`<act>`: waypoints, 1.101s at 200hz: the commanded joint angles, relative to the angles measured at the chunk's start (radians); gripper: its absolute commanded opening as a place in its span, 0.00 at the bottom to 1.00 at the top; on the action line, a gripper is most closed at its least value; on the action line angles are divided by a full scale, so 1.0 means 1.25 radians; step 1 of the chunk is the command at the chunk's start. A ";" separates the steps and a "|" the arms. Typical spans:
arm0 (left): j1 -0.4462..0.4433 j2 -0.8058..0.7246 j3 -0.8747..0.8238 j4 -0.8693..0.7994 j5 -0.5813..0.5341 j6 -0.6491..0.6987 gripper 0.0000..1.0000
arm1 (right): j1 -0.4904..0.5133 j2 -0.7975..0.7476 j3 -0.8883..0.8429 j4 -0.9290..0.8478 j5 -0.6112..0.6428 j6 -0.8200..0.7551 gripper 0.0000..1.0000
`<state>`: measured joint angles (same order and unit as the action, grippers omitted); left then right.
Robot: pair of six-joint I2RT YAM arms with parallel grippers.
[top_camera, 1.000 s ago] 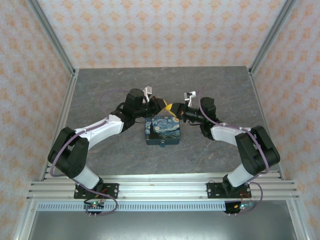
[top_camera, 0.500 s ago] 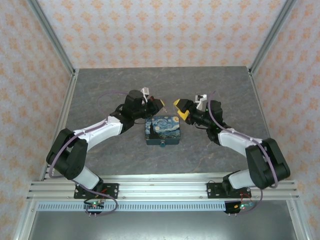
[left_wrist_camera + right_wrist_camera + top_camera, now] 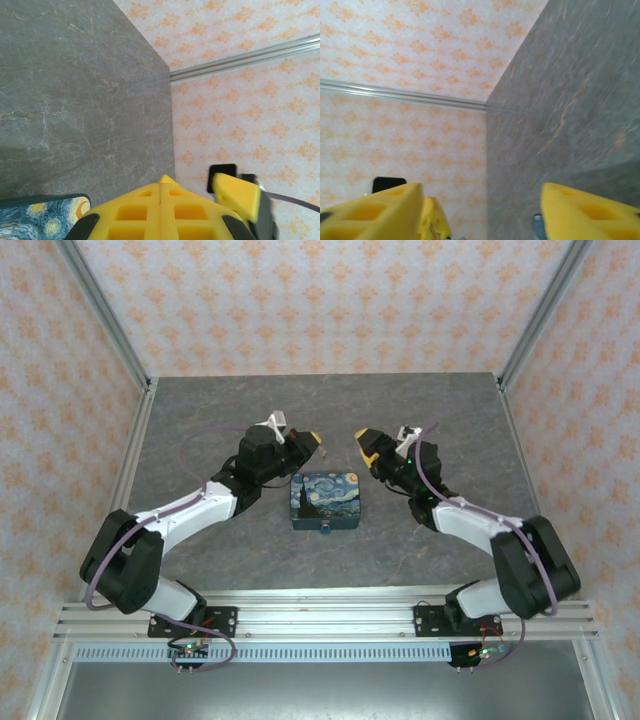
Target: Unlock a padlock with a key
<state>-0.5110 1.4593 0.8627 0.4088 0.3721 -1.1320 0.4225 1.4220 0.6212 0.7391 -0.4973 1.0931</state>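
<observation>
The tin box, a square block with a blue-and-yellow starry print on top, lies flat mid-table. The latch (image 3: 325,531), a tiny dark piece, sticks out of its near side. My left gripper (image 3: 313,440) hovers just beyond the block's far-left corner, its yellow fingers pressed together on a small, thin thing. In the left wrist view the shut left gripper (image 3: 160,184) points at the back wall, with a corner of the box (image 3: 42,220) at lower left. My right gripper (image 3: 365,440) hangs beyond the far-right corner. In the right wrist view the right gripper (image 3: 480,212) is open and empty.
Grey stone-look tabletop (image 3: 220,410) inside patterned walls with metal corner posts (image 3: 530,320). The two grippers face each other about a finger's length apart above the table behind the block. A rail (image 3: 320,620) runs along the near edge.
Both grippers have drawn back from the box's far edge, where they met, and moved apart. The right gripper has opened; the left stays shut. The box has not moved.
</observation>
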 commanded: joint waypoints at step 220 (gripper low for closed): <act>-0.009 0.011 -0.055 0.220 -0.140 -0.094 0.00 | 0.144 0.193 0.083 0.371 -0.010 0.156 0.25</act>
<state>-0.5175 1.4773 0.8043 0.6460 0.2340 -1.2369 0.5911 1.6543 0.7410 1.1332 -0.5205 1.2846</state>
